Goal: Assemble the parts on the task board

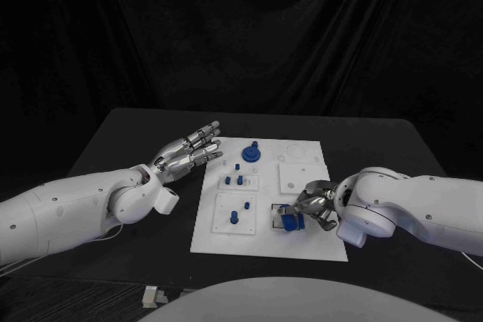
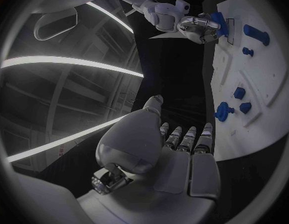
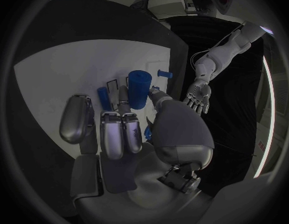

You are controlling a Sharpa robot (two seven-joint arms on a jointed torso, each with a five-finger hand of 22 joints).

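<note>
The right hand [image 1: 320,205] is held well above the task board [image 1: 302,246] at about 4 o'clock from the board's centre, its fingers closed round a blue cylindrical part [image 1: 291,221] held above a dark-outlined square seat near the board's near right corner. In the right wrist view the blue cylinder [image 3: 137,88] stands out beyond the fingertips [image 3: 122,95], against the white board. The left hand [image 1: 187,156] hovers just off the board's left edge at about 10 o'clock, fingers spread and holding nothing.

The main risk, as I judge it, is a skewed insertion: if the cylinder goes in tilted, it may jam at the seat's lip or slip out of the fingers when pushed. A hard push could also slide the board, since the left hand is not bracing it.

Other parts are already on the board: a blue flanged disc [image 1: 250,153] towards 12 o'clock, small blue pegs [image 1: 234,179] in the middle and a blue peg [image 1: 234,216] on the near left tile.

The seat itself is mostly covered by the right hand, so I cannot tell whether the cylinder is directly above it. Its tilt is hard to make out.
</note>
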